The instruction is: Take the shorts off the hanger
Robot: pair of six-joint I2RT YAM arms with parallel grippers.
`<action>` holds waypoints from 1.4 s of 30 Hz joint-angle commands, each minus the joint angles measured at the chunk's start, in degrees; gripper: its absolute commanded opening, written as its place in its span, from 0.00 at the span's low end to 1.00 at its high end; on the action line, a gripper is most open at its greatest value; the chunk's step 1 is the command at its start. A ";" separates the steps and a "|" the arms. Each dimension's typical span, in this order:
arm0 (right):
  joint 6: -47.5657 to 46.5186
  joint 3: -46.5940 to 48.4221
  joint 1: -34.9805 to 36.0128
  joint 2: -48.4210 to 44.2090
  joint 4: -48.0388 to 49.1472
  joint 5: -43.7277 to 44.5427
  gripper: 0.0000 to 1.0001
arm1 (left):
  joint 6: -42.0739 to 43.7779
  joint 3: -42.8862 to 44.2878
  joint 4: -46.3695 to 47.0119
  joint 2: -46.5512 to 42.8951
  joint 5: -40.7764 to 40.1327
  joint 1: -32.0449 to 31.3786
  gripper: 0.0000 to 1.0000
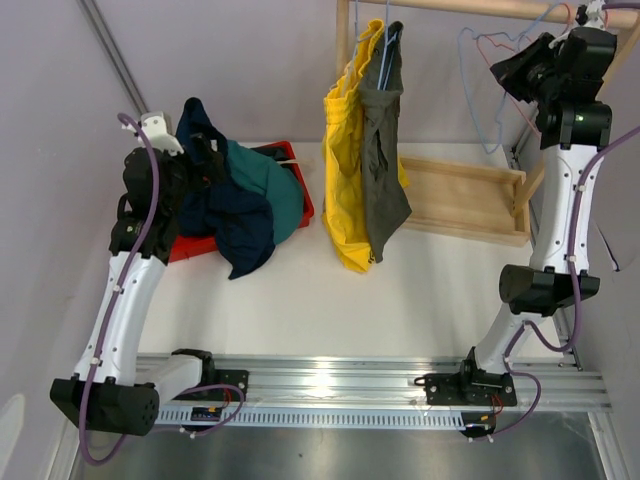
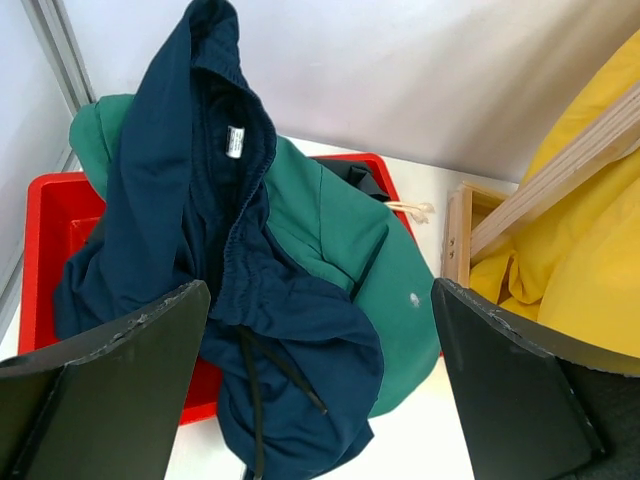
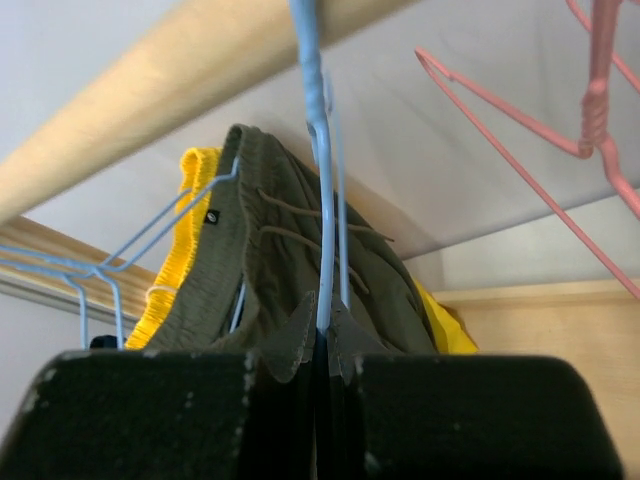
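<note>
Yellow shorts [image 1: 345, 150] and olive-grey shorts [image 1: 385, 150] hang on blue hangers from the wooden rod [image 1: 480, 8]. Both also show in the right wrist view, olive-grey [image 3: 270, 270] and yellow [image 3: 185, 260]. Navy shorts [image 2: 190, 230] lie on teal shorts [image 2: 340, 230] in a heap on the red tray [image 2: 50, 210]. A black scrap [image 2: 355, 172] peeks out behind the teal. My left gripper [image 2: 320, 300] is open above this heap [image 1: 240, 200], holding nothing. My right gripper [image 3: 325, 335] is shut on the wire of an empty light-blue hanger [image 3: 322, 200] at the rod's right end [image 1: 512, 68].
A pink hanger [image 3: 520, 110] hangs on the rod next to the blue one. A wooden crate [image 1: 460, 195] lies on the table behind the hanging shorts. The rack's wooden post [image 1: 343, 40] stands at the back. The red tray [image 1: 300, 185] sits at the left.
</note>
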 commanded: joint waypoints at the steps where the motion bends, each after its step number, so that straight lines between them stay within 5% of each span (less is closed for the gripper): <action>1: -0.29 -1.47 1.01 -1.24 3.66 -0.48 0.00 | 1.05 -1.06 3.51 -1.53 1.24 -0.32 0.99; 7: -2.66 -10.52 1.54 -8.28 4.20 1.10 0.05 | 0.97 -1.50 3.77 -1.26 1.85 -0.32 0.99; 9: -3.54 -12.54 1.54 -11.88 3.32 2.59 0.24 | 1.05 -1.76 3.86 -1.53 1.94 -0.32 0.99; 11: -4.85 -14.04 1.54 -15.73 2.44 3.74 0.59 | 1.05 -2.20 4.04 -1.70 2.03 -0.32 1.00; 14: -6.00 -15.45 1.45 -19.44 1.03 6.64 0.91 | 0.88 -2.47 4.13 -2.05 2.29 -0.32 0.99; 23: -1.78 -15.19 7.31 -25.69 3.13 6.73 0.98 | 0.62 -4.75 5.18 -3.11 3.52 -0.32 0.99; 30: -3.10 -13.09 22.26 -15.00 9.64 9.37 0.97 | 0.18 -6.77 6.58 -3.81 4.23 -0.32 0.99; 36: -5.29 -2.81 25.97 -3.03 9.29 12.09 0.95 | 0.35 -7.65 6.85 -4.60 6.77 -0.32 0.99; 42: -6.00 -2.09 26.68 2.43 12.10 14.62 0.94 | -0.09 -8.36 7.20 -5.48 7.92 -0.32 0.99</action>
